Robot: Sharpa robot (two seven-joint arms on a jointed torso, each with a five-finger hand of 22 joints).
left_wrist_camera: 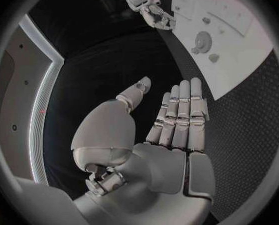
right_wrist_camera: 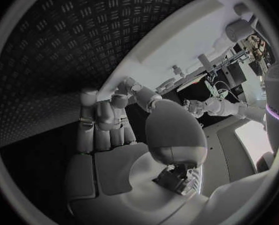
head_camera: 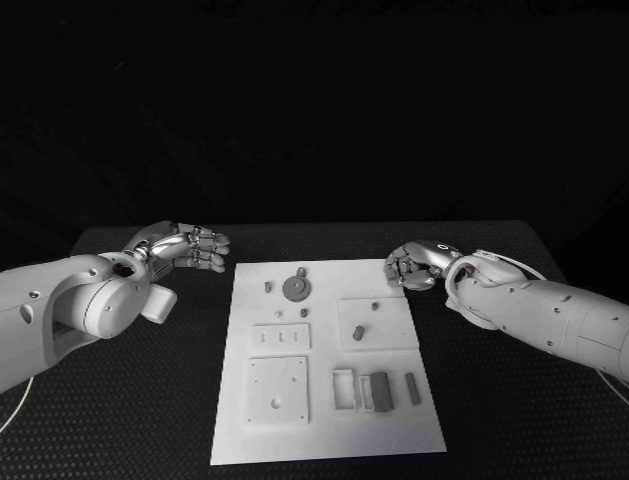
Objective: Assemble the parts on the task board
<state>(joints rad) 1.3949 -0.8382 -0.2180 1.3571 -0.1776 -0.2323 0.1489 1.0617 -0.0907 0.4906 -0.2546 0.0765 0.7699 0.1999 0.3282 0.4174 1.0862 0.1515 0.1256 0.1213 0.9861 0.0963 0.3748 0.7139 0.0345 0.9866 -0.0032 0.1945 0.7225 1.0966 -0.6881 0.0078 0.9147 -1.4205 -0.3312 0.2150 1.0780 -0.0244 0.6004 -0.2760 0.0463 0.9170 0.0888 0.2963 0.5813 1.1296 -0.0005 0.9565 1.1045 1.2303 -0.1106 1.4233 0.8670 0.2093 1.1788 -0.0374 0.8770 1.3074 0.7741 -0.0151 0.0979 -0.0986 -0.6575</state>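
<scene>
The task board (head_camera: pixel 329 400) lies flat in the middle of the black worktop (head_camera: pixel 141 400), between the two arms, with its long side running away from the robot. The parts on it are small and grey: a round disc (head_camera: pixel 297 288) near the far edge with a small peg (head_camera: pixel 301 271) just beyond it, an oval piece (head_camera: pixel 359 329) on a square plate at mid-board, and bars (head_camera: pixel 381 390) lying beside the recessed holders toward the near right. Judged from their look, these are rigid, light, hard-moulded pieces, smooth enough to slip; the disc would best be pinched by its rim, the bars by their long flat sides, the peg at its free end. The board itself looks stiff and liable to slide under side load. No brand, label or legible writing is visible on board or parts. The left hand (head_camera: pixel 184 248) is off the board's far left corner, holding nothing, its fingers (left_wrist_camera: pixel 180 112) straight and close together, thumb apart. The right hand (head_camera: pixel 418 264) is at the far right corner, fingers curled inward, nothing held.
</scene>
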